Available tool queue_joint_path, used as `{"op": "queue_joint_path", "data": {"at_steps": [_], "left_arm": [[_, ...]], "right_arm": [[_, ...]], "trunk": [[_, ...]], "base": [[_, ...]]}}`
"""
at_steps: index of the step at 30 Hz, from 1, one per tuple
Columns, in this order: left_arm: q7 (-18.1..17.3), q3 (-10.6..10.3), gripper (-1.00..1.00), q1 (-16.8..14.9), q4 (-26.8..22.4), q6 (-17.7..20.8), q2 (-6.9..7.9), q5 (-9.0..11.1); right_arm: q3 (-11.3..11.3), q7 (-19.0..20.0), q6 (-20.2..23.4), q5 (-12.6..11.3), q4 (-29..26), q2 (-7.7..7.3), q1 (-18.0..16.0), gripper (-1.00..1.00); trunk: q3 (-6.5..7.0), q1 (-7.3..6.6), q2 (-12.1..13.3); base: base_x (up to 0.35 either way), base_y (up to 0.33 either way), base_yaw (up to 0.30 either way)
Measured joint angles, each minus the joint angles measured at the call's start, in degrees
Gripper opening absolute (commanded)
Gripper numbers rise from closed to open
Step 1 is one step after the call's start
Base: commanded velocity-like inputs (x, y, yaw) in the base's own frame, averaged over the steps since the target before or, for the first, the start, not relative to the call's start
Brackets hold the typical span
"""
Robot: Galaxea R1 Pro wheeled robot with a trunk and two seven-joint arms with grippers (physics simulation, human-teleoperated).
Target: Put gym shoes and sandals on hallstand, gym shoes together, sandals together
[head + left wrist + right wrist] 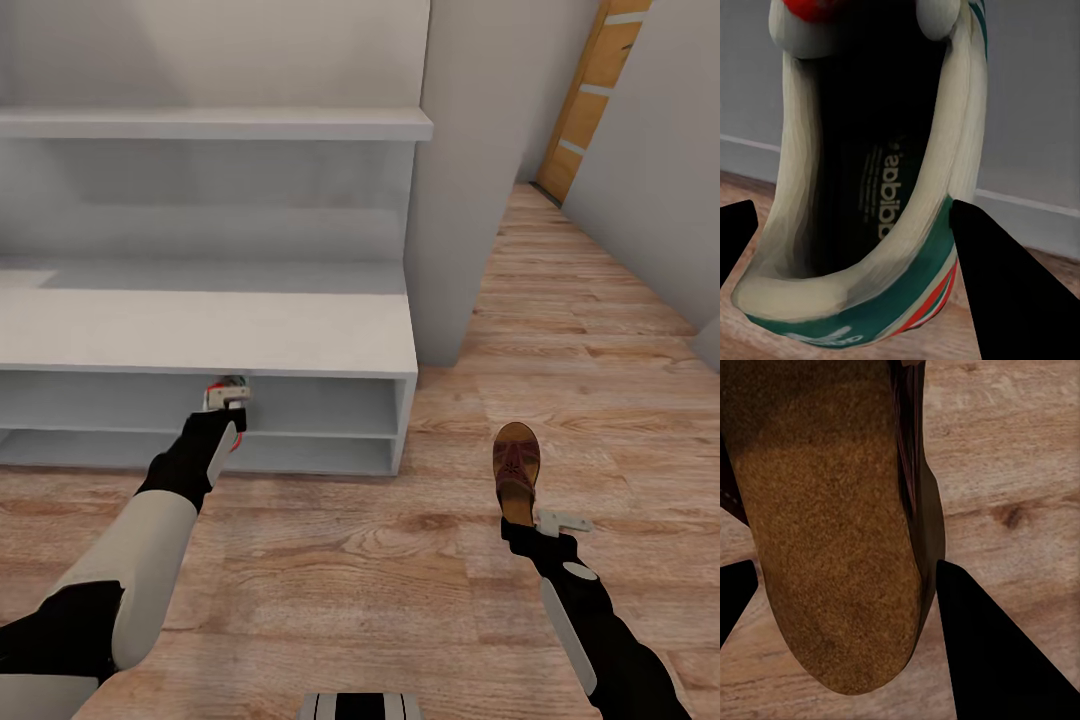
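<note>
Right tool (528, 522): your black two-fingered tool sits low over the light brown wood-plank corridor floor (330, 580), clenched on the heel end of a dark reddish-brown leather sandal with a tan footbed (516, 468); in the right wrist view that heel (832, 547) fills the gap between the fingers (997, 660).
Sandal: it points away from you, toe toward the wall, with bare planks on both sides.
Left tool (228, 420): you have it grasping a white low sneaker with green side stripes and red-orange accents (870, 187) by the heel collar, right at the front edge of the pale grey low desk with two open shoe shelves (300, 340).
Sneaker: at the mouth of the upper shoe shelf; whether it rests on the shelf board you cannot tell.
Open room: floor runs free to the right, past the desk's end panel and a grey wall corner (450, 200), toward a wooden door (590, 100).
Far edge: a pale wall shelf (220, 123) overhangs the desk top.
</note>
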Motion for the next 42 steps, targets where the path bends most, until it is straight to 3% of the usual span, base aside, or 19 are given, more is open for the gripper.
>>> {"op": "queue_joint_path", "data": {"at_steps": [42], "left_arm": [[0.0,0.1,-1.0,0.8,0.1,-3.0,0.01,0.1]], "right_arm": [[0.0,0.0,0.0,0.0,0.0,0.0,0.0,-1.0]], "trunk": [[0.0,0.0,0.0]], "base": [[0.035,0.0,0.0]]}}
